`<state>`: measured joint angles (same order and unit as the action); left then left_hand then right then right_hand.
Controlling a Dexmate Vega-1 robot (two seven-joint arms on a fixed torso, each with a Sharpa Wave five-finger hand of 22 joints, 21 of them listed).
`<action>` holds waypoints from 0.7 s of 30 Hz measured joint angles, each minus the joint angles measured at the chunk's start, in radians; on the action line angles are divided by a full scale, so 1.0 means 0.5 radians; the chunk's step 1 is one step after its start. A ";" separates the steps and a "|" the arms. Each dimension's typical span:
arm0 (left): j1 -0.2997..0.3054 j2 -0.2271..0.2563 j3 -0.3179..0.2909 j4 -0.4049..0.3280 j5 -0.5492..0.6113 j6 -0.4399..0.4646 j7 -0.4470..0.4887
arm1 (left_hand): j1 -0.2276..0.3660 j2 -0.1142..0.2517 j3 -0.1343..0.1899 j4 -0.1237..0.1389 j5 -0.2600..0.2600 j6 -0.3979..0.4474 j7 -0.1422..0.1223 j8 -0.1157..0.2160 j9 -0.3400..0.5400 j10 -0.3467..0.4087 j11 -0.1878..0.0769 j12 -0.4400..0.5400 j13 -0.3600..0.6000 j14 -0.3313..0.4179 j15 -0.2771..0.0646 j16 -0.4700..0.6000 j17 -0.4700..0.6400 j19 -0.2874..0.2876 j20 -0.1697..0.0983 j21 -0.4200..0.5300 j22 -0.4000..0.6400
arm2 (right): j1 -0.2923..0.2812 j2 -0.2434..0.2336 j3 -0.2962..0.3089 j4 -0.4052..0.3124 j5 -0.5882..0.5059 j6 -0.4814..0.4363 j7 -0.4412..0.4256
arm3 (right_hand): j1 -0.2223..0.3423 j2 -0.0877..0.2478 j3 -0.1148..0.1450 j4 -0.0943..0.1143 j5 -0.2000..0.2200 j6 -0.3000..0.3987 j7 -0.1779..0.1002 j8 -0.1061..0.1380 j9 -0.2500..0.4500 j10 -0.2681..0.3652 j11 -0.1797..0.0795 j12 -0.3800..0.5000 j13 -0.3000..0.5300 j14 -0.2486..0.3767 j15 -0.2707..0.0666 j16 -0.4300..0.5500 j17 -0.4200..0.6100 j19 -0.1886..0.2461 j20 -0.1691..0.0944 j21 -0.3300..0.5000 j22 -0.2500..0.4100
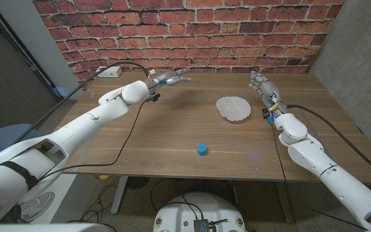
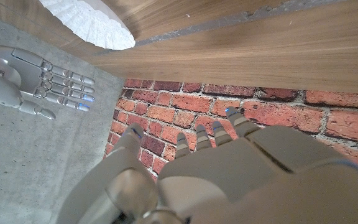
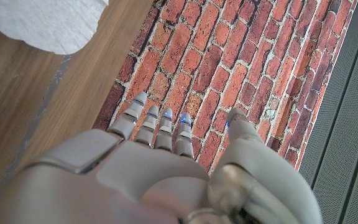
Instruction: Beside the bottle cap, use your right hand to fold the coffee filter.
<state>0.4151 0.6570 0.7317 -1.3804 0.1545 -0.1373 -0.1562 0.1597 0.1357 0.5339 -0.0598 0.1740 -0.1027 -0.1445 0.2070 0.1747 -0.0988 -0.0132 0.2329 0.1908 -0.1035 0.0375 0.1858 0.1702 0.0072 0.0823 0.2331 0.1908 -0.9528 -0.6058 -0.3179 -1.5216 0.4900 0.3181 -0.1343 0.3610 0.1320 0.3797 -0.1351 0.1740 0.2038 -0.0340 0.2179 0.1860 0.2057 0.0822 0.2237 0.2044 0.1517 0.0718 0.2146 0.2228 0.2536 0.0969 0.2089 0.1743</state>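
A white fluted coffee filter (image 1: 232, 107) lies open on the wooden table (image 1: 172, 138), right of centre; it also shows in the left wrist view (image 2: 89, 22) and the right wrist view (image 3: 45, 22). A small blue bottle cap (image 1: 201, 149) stands nearer the front edge, well apart from the filter. My right hand (image 1: 262, 86) is raised right of the filter, fingers straight and apart, holding nothing; it appears in the left wrist view (image 2: 33, 78) and its own view (image 3: 166, 162). My left hand (image 1: 167, 78) hovers over the back of the table, a little left of centre, fingers spread, empty (image 2: 210, 168).
A red brick wall (image 1: 185, 32) runs behind the table. A white power strip (image 1: 110, 71) with a black cable sits at the far left corner. Another cable (image 1: 131, 129) trails across the left half of the tabletop.
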 measured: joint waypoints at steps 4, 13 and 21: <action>-0.039 -0.012 0.035 0.009 0.075 -0.027 -0.034 | 0.000 0.000 0.000 0.000 0.000 0.009 -0.003 0.000 0.000 0.010 -0.010 0.000 0.000 0.000 0.000 0.000 0.000 0.000 0.000 0.000 0.000 | 0.006 0.002 -0.001 0.011 -0.003 0.002 -0.001 | 0.000 0.000 0.000 0.000 0.000 0.007 -0.007 0.000 0.000 0.000 0.000 0.000 0.000 0.007 0.007 0.000 0.000 0.000 0.000 0.000 0.000; -0.095 -0.029 0.097 -0.008 0.221 -0.055 -0.084 | 0.029 -0.019 0.008 0.008 0.000 0.028 0.000 0.000 0.000 0.020 -0.019 0.000 0.000 0.014 -0.014 0.000 0.000 0.000 0.000 0.000 0.000 | 0.006 0.003 0.000 0.019 -0.002 0.019 -0.003 | 0.000 0.000 0.000 0.000 0.000 0.018 0.004 -0.012 0.000 0.000 0.000 0.000 -0.009 0.007 0.007 0.000 0.000 0.000 0.000 0.000 0.000; -0.137 -0.048 0.152 -0.032 0.347 -0.068 -0.135 | 0.026 -0.005 0.015 0.015 0.000 0.028 0.000 -0.008 0.000 0.013 -0.027 0.000 0.000 0.014 -0.014 0.000 0.000 0.007 0.007 0.000 0.000 | -0.001 0.010 0.005 0.035 0.008 0.044 -0.003 | 0.000 0.000 0.000 0.000 0.000 0.018 0.004 -0.012 0.000 0.000 0.000 0.000 -0.009 0.007 0.007 0.008 -0.009 0.000 0.000 0.000 0.000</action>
<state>0.3467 0.6330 0.8078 -1.3963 0.3278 -0.1713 -0.2236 0.1726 0.1334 0.5417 -0.0521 0.1739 -0.0890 -0.1445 0.2033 0.1746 -0.0925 -0.0265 0.2327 0.1909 -0.0964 0.0303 0.1858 0.1701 0.0108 0.0859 0.2331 0.1909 -0.9535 -0.6006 -0.3155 -1.5040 0.4940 0.3403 -0.1358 0.3610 0.1320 0.3797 -0.1351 0.1740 0.2126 -0.0322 0.2121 0.1861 0.2056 0.0822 0.2237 0.1997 0.1553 0.0752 0.2184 0.2182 0.2536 0.0967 0.2089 0.1743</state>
